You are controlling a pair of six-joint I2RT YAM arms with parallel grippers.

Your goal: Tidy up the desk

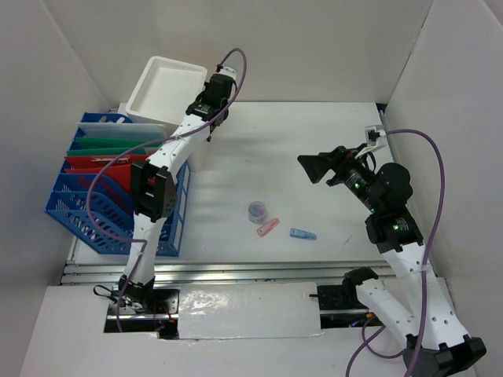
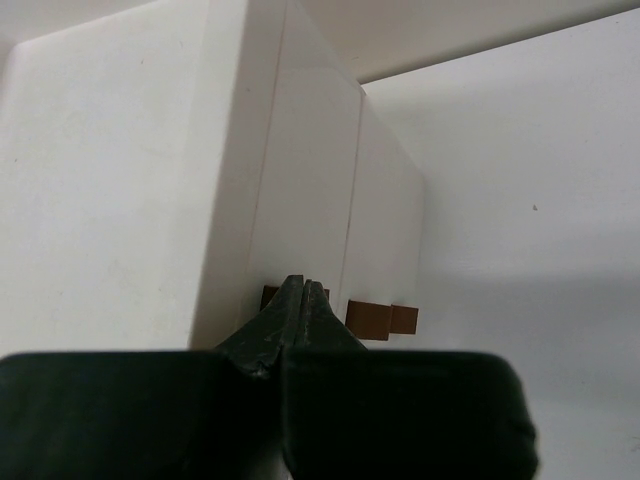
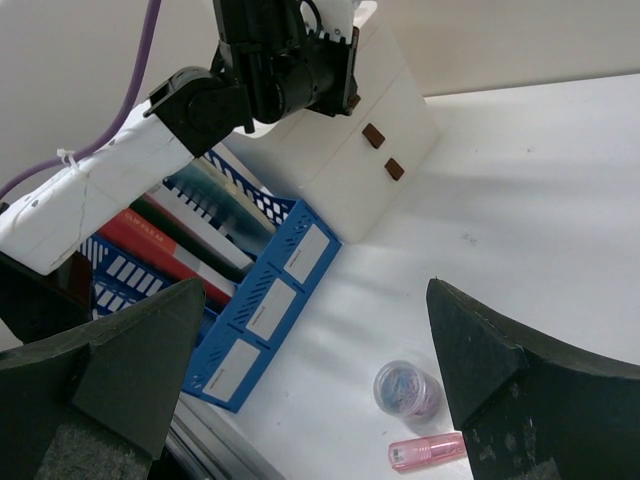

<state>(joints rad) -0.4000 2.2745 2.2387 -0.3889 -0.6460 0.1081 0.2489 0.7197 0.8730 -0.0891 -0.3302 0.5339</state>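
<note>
Now your left arm (image 1: 157, 177) is stretching far forward over the left side of the desk (image 1: 314, 133), elbow bent above the blue rack (image 1: 86, 208), its wrist tipping down at the front face of the white box (image 1: 169, 90). The left gripper (image 2: 303, 285) is pressing its fingers together with no gap, the tips sitting right in front of a brown knob (image 2: 268, 296); you cannot tell whether they are touching it. Your right arm (image 1: 393, 228) is rising from its base and bending back over the desk's right side, with the right gripper (image 1: 310, 169) aiming left. Its fingers (image 3: 130, 360) are spreading wide, holding nothing. The desk is lying flat under both arms, its long axis running left to right in the top view, and its silver rail (image 1: 236, 271) is running along the near edge by the bases. A small round jar (image 1: 257, 210), a pink piece (image 1: 268, 228) and a blue piece (image 1: 302, 234) are lying near one another in the desk's middle. The rack's label plates (image 3: 270, 300) are showing plain white.
</note>
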